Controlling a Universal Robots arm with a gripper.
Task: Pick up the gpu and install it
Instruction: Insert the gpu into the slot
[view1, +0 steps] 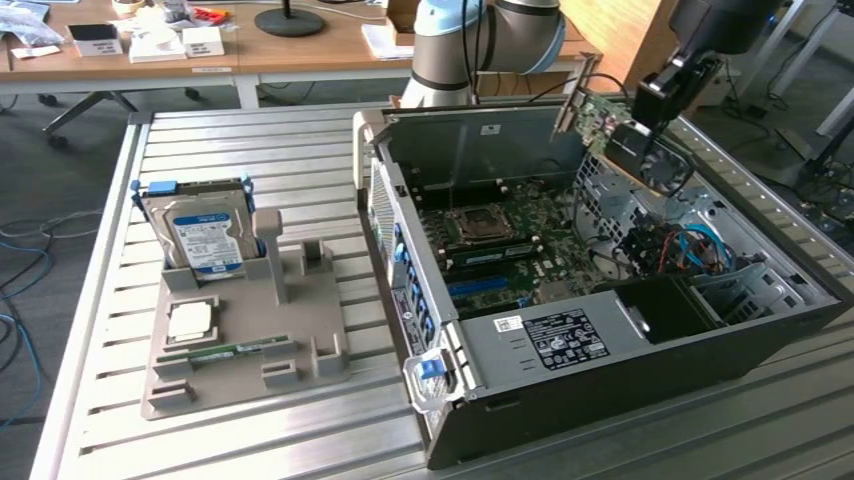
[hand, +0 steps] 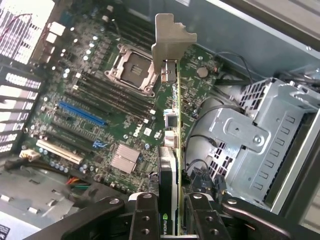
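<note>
My gripper (view1: 643, 122) is shut on the gpu (view1: 603, 112) and holds it in the air above the back right corner of the open computer case (view1: 747, 345). The card hangs tilted, its silver end bracket pointing toward the case's rear wall. In the wrist view the gpu (hand: 172, 125) is seen edge-on, with its silver bracket at the far end. My gripper (hand: 171, 222) clamps its near end from both sides. Below the card lies the green motherboard (hand: 100, 100) with blue and white expansion slots; the card touches none of them.
A grey parts tray (view1: 307, 345) lies on the slatted table at the exterior view's left. It holds an upright silver hard drive (view1: 200, 235), a processor chip (view1: 191, 320) and a slim green memory stick (view1: 234, 350). Inside the case a metal drive cage (hand: 250, 135) and cables sit beside the card.
</note>
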